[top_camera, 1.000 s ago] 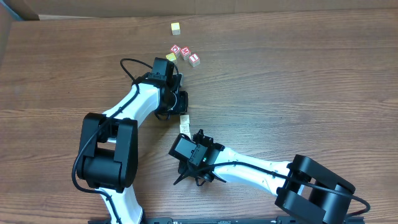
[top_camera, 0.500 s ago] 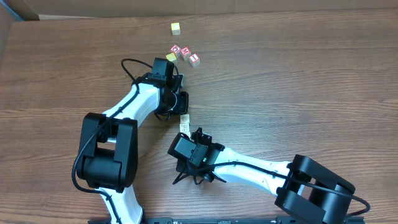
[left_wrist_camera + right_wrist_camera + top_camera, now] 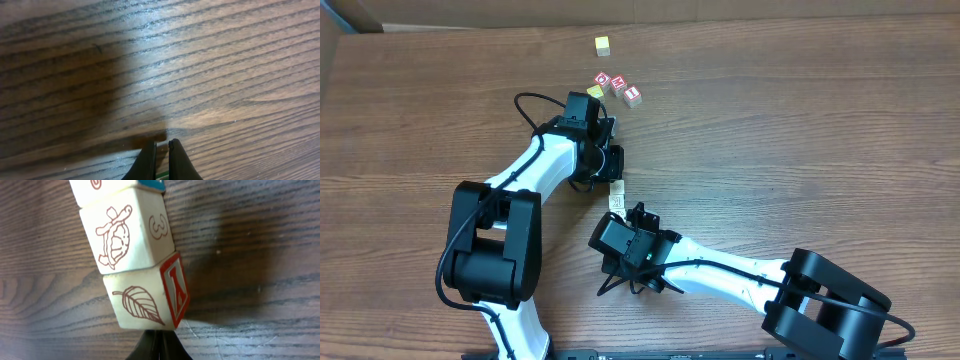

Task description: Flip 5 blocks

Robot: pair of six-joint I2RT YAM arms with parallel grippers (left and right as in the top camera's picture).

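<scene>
— Brown wood-grain worktop [image 3: 800,120], both arms down low over it. You wanted poses?
— Yes. Left first.
— Your left arm [image 3: 535,165] rises from its base at the near-left edge. Its white link angles away and to the right, and the wrist is tipped down at the wood. Left end effector [image 3: 161,150] is clenched, fingers side by side with nothing between them, tips over bare wood.
— Right?
— Right arm [image 3: 720,265] lies nearly flat. It reaches left from the near-right corner, and its wrist ends just short of the left one. Right end effector [image 3: 157,342] is clenched too and grasps nothing. Its tip sits at the near edge of the leaf block [image 3: 142,300]. Contact or a hairline gap, can't tell.
— Where are the blocks?
— The blocks [image 3: 616,197] sit in a short row between your two wrists. Right wrist view shows three touching in line:
  - leaf block nearest, with a red-framed letter on its side;
  - turtle block [image 3: 125,232] next, with a 3 on its side;
  - blue-sided block [image 3: 115,187] last, mostly cropped.
— Anything else?
— Red-faced cubes [image 3: 619,86] are clustered just beyond the left wrist. One yellow cube [image 3: 603,44] sits farther back, well apart from the row.
</scene>
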